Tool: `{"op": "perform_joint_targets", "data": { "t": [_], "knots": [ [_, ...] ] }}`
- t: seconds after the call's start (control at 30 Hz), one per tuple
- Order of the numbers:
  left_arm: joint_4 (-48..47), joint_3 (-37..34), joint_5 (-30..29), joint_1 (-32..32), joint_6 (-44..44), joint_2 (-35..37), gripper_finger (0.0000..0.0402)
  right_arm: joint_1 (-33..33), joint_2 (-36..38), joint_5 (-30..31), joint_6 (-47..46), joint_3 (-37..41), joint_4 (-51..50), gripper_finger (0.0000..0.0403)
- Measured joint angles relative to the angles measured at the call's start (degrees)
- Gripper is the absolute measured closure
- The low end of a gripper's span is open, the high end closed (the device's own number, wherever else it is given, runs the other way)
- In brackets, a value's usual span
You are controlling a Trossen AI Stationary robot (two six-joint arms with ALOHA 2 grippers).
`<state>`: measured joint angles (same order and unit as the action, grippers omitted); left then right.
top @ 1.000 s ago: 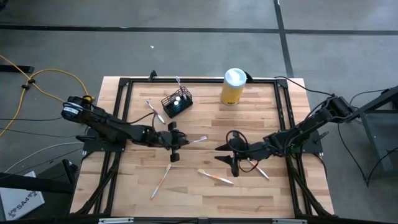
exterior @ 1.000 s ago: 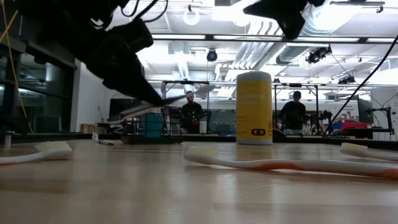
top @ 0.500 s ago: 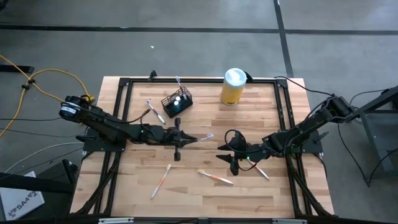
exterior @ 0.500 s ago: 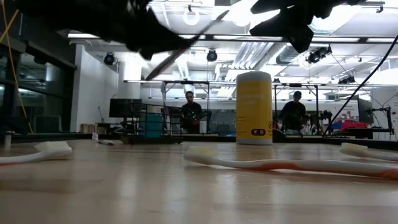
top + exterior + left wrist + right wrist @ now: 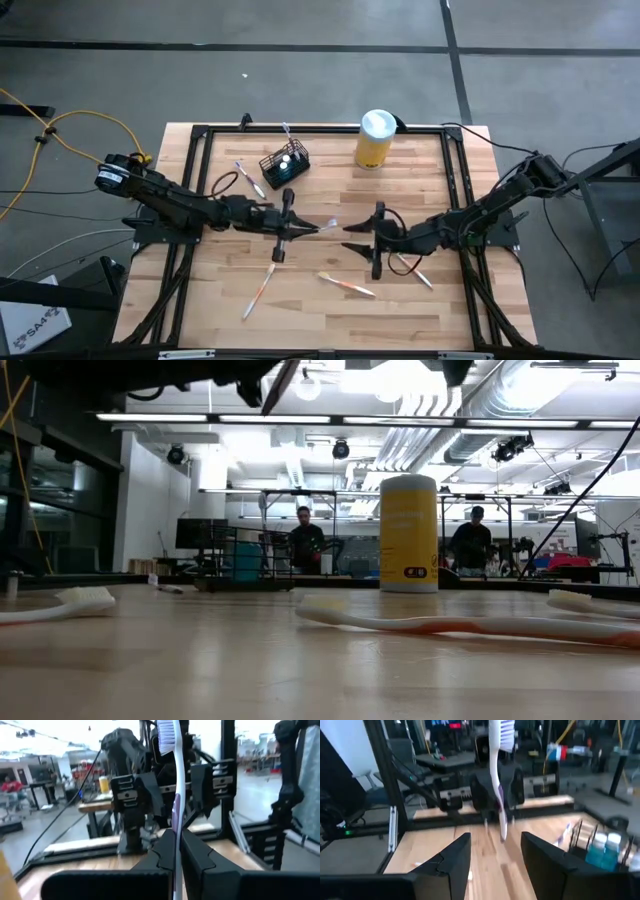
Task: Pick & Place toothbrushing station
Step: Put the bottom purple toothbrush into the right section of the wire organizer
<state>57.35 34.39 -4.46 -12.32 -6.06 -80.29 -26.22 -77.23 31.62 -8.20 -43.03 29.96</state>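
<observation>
Left gripper (image 5: 292, 228): above the table's middle, fingers (image 5: 192, 857) pinched tight on a toothbrush.
Held toothbrush (image 5: 176, 795): white handle with purple on it, bristle end pointing toward the right arm, clear of the table.
Right gripper (image 5: 362, 238): facing the left gripper across a small gap, jaws parted with nothing between them; fingers (image 5: 451, 860) frame the held toothbrush seen beyond.
Toothbrushing station (image 5: 284, 166): black wire-mesh holder on the far part of the table, behind the left gripper, left of the yellow canister; bottles stand inside.
Yellow canister (image 5: 409, 532): white lid, upright near the far edge; its dark label is too small to read.
Loose toothbrushes: an orange-and-white one (image 5: 470, 624) and others lie flat on the wooden table (image 5: 330, 310).
Background: two people stand beyond the table in the low view.
</observation>
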Motion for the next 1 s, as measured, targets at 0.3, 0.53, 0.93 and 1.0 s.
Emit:
{"op": "perform_joint_targets", "data": {
  "t": [0.3,0.53,0.93,1.0],
  "knots": [
    [7.02,0.02,1.68,0.04,-0.4,-1.39,0.0399,3.28,-0.04,-6.25,5.46,-0.02,6.92,0.0237],
    [16.53,0.09,2.9,0.02,-2.06,-6.19,0.0399,6.95,-4.49,-13.65,7.5,-0.04,16.54,0.0237],
    [23.69,0.39,3.13,0.59,-2.32,-9.66,0.0399,8.34,-11.47,-17.92,12.84,-0.04,31.59,0.0237],
    [23.93,0.64,3.34,0.59,-2.28,-9.66,0.0399,8.7,-11.4,-18.27,12.98,-0.04,32.24,0.0237]
  ]
}}
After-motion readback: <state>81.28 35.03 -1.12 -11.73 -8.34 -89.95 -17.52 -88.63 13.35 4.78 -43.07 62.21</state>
